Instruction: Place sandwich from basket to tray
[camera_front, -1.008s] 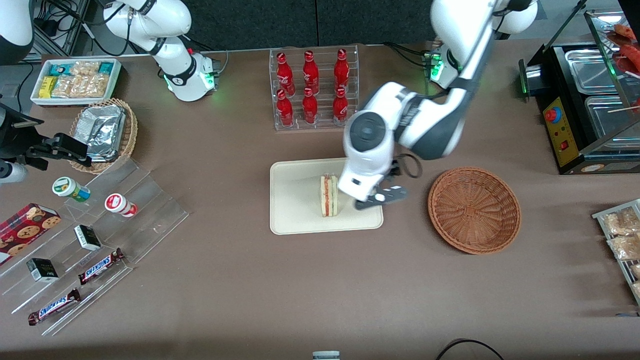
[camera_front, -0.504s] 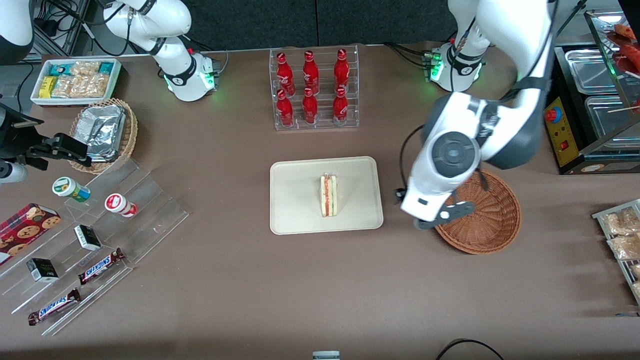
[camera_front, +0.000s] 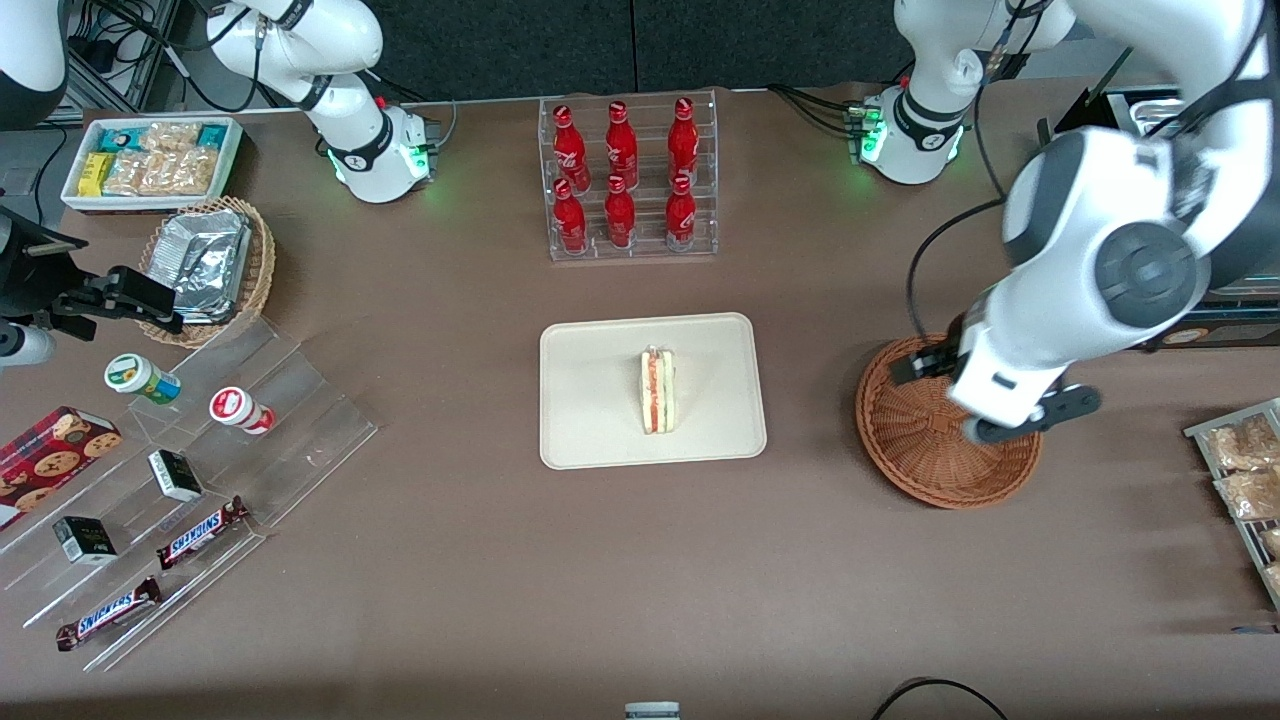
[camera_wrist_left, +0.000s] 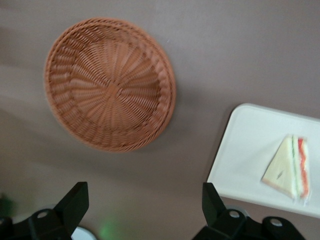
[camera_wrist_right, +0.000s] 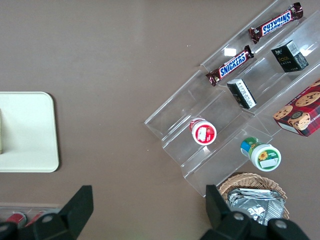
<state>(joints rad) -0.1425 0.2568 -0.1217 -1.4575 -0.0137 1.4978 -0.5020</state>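
The sandwich (camera_front: 658, 391) stands on its edge on the cream tray (camera_front: 590, 400), filling stripe up, near the tray's middle. The reddish-brown basket (camera_front: 930, 455) sits beside the tray, toward the working arm's end of the table, with nothing in it. My gripper (camera_front: 985, 400) hangs high above the basket. In the left wrist view the gripper (camera_wrist_left: 142, 207) is open, with only bare table between its fingers (camera_wrist_left: 75, 200). That view also holds the basket (camera_wrist_left: 110, 85), the tray (camera_wrist_left: 250, 150) and the sandwich (camera_wrist_left: 290, 167), the basket and the sandwich well clear of the fingers.
A clear rack of red bottles (camera_front: 627, 180) stands farther from the front camera than the tray. A stepped clear display of snacks (camera_front: 200, 470) and a tan basket of foil packs (camera_front: 210, 265) lie toward the parked arm's end. A black food warmer (camera_front: 1180, 210) stands near the basket.
My gripper has swung away from the tray, crossing toward the working arm's end until it is over the basket. The sandwich has stayed on the tray.
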